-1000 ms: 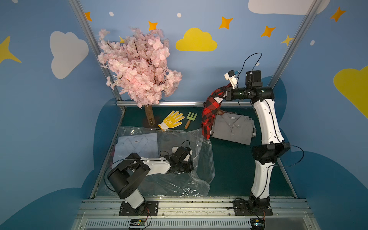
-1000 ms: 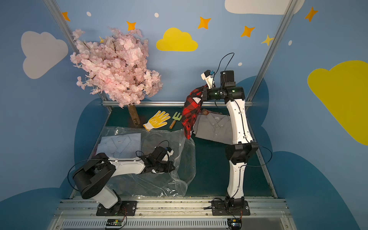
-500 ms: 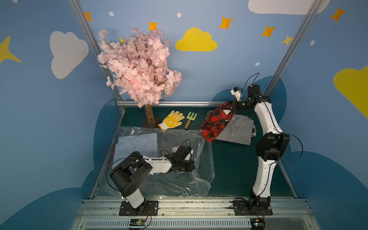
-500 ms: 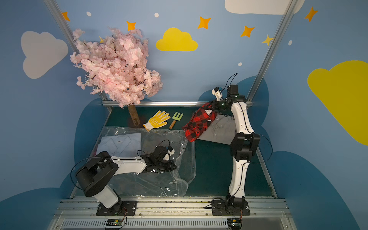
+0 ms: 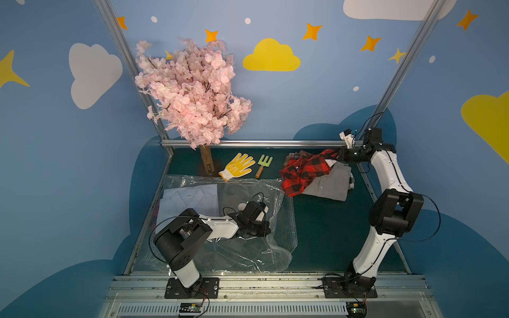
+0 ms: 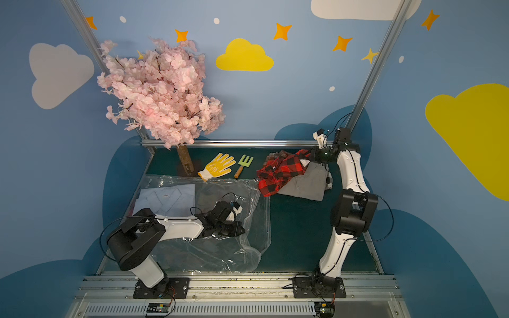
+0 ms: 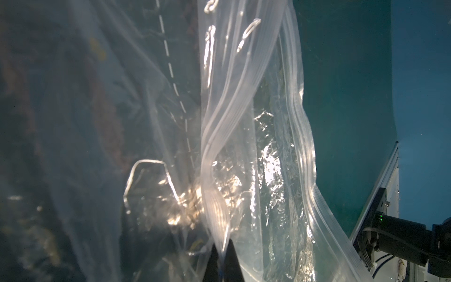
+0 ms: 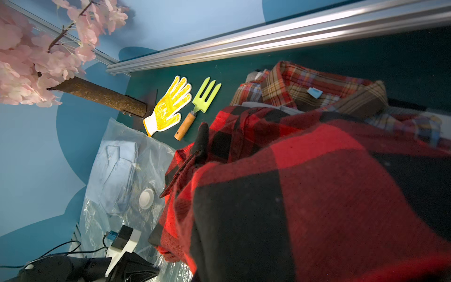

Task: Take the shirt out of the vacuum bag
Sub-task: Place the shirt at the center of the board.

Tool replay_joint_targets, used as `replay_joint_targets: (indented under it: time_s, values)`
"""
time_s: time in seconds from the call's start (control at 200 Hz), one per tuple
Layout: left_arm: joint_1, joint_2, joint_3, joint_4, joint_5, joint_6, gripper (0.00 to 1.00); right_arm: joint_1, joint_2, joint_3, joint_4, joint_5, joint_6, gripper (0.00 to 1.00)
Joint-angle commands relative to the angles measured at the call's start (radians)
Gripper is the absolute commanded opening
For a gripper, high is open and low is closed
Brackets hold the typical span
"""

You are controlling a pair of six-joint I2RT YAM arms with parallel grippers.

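The clear vacuum bag [image 5: 242,247] lies crinkled on the left half of the green table, its white valve disc [image 8: 146,199] facing up. A folded light blue shirt [image 5: 190,201] lies inside it at the far left. My left gripper [image 5: 266,230] rests low on the bag and is shut on a fold of the plastic near the zip strip [image 7: 302,136]; its tips [image 7: 222,254] pinch the film. At the back right my right gripper [image 5: 336,157] is shut on a red-and-black plaid shirt [image 5: 305,172], which is outside the bag. That cloth [image 8: 317,183] hides the jaws in the right wrist view.
The red plaid shirt drapes over a folded grey shirt [image 5: 330,184] and an orange-brown plaid shirt [image 8: 305,88]. A yellow glove [image 5: 238,165] and a green hand fork [image 5: 263,163] lie by the rear rail [image 5: 275,142]. A pink blossom tree [image 5: 192,93] stands at the back left.
My right arm has swung down and back, lowering the red plaid shirt from hanging in the air onto the clothes at the back right. The left gripper has barely moved.
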Motion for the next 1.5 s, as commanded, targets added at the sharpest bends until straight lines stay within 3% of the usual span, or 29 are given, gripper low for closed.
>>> replay_joint_targets:
  time_s: [0.0, 0.08, 0.16, 0.24, 0.731, 0.911, 1.236, 1.446, 1.496]
  values:
    - [-0.003, 0.065, -0.018, -0.110, -0.023, 0.009, 0.03, -0.032, -0.049, -0.092, 0.053, -0.005, 0.021, 0.06]
    - [-0.006, 0.066, -0.016, -0.112, -0.021, 0.009, 0.03, -0.067, -0.064, -0.167, 0.088, -0.012, 0.050, 0.16]
    - [-0.008, 0.069, -0.015, -0.114, -0.019, 0.010, 0.03, -0.100, -0.073, -0.239, 0.139, -0.008, 0.097, 0.35]
    - [-0.010, 0.073, -0.012, -0.114, -0.017, 0.011, 0.03, -0.128, -0.069, -0.274, 0.170, -0.011, 0.142, 0.45]
    - [-0.020, 0.062, -0.024, -0.109, -0.023, 0.002, 0.03, -0.236, -0.084, -0.348, 0.181, 0.149, 0.340, 0.78]
    - [-0.022, 0.053, -0.034, -0.107, -0.027, 0.003, 0.03, -0.282, -0.069, -0.343, 0.167, 0.180, 0.383, 0.82]
    - [-0.022, 0.047, -0.031, -0.098, -0.029, -0.004, 0.03, -0.310, -0.183, -0.411, 0.161, 0.406, 0.464, 0.86]
    - [-0.022, 0.043, -0.033, -0.098, -0.028, -0.003, 0.03, -0.329, -0.212, -0.418, 0.127, 0.367, 0.445, 0.86]
    - [-0.022, 0.043, -0.035, -0.096, -0.030, -0.003, 0.03, -0.329, -0.240, -0.444, 0.153, 0.290, 0.439, 0.86]
